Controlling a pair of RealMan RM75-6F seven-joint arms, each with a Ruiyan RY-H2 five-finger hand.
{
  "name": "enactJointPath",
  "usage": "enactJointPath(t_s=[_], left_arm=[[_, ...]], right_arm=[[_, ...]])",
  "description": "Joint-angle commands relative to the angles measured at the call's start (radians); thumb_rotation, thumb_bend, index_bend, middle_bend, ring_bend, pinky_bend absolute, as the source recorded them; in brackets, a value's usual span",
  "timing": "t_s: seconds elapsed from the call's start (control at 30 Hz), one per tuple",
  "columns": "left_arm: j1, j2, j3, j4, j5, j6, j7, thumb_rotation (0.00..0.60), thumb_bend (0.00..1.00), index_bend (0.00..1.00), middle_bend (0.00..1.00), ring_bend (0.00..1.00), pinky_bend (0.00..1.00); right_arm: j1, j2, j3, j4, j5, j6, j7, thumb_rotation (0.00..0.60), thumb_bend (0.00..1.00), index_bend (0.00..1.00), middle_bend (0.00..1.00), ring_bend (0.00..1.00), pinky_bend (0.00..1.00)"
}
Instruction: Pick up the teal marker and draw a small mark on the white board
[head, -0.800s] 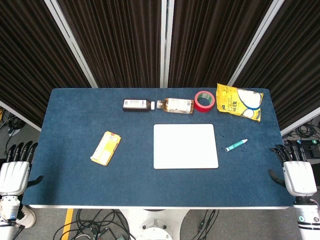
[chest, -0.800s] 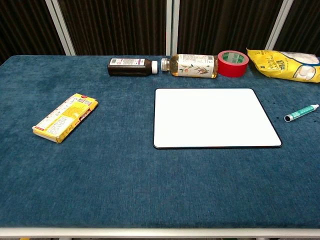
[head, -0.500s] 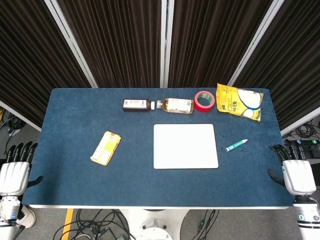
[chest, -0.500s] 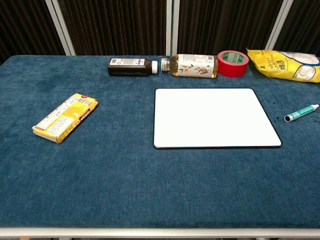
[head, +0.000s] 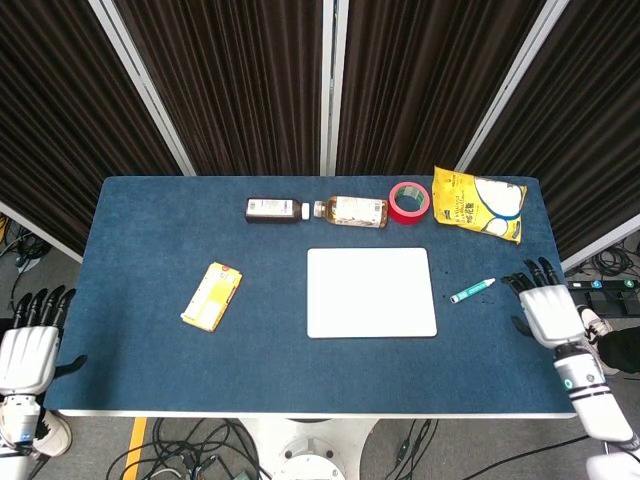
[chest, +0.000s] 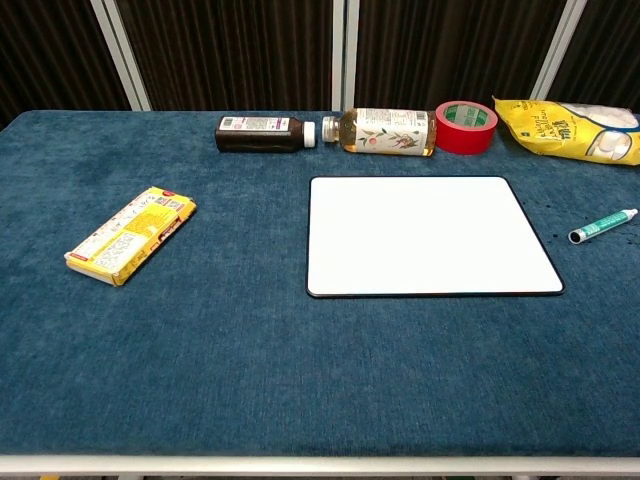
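The right hand (head: 548, 311) hovers over the right edge of the table (head: 150, 300), its fingers (head: 527, 281) spread apart and holding nothing, their tips pointing toward the teal marker (head: 472, 290), near it but not touching; the left hand (head: 26, 352) hangs off the table's left front corner, fingers likewise loose and empty; neither hand shows in the chest view.

The teal marker lies flat on the cloth just right of the white board (head: 371, 292), slanted, its white tip toward the far right; the white board lies flat near the middle of the table, dark-edged and unmarked.

Along the far side sit a dark bottle (head: 273, 210) on its side, cap to cap with an amber bottle (head: 352, 211) also lying down; next come a red tape roll (head: 408, 202) and a yellow bag (head: 478, 203) near the far right corner; a yellow box (head: 211, 296) lies left of the board, well apart from it.

The table is covered in a deep blue, felt-like cloth; behind it hang dark pleated curtains (head: 230, 80) divided by pale metal posts (head: 333, 85); cables (head: 200, 455) trail over the grey floor under the table's front edge.
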Motion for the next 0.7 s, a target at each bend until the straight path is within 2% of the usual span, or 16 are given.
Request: enactJointPath(t_s=[0.03, 0.3, 0.47, 0.7], left_arm=[[0.002, 0.001, 0.001, -0.003, -0.004, -0.001, 0.0, 0.6, 0.0, 0.08, 0.06, 0.0, 0.01], [0.005, 0.001, 0.0, -0.006, -0.014, -0.007, -0.006, 0.6, 0.0, 0.09, 0.06, 0.0, 0.01], [0.007, -0.003, 0.0, 0.002, -0.017, -0.008, -0.014, 0.6, 0.0, 0.1, 0.06, 0.0, 0.01], [0.005, -0.008, -0.001, 0.011, -0.018, -0.014, -0.024, 0.6, 0.0, 0.1, 0.06, 0.0, 0.01]], right_arm=[[0.087, -0.101, -0.008, 0.14, -0.011, -0.098, -0.002, 0.6, 0.16, 0.31, 0.3, 0.08, 0.07], [0.146, -0.256, -0.051, 0.359, -0.07, -0.114, 0.045, 0.6, 0.16, 0.42, 0.36, 0.12, 0.08], [0.168, -0.321, -0.066, 0.466, -0.09, -0.107, 0.062, 0.6, 0.16, 0.44, 0.37, 0.12, 0.09], [0.188, -0.389, -0.086, 0.581, -0.106, -0.099, 0.111, 0.6, 0.21, 0.44, 0.4, 0.15, 0.09]])
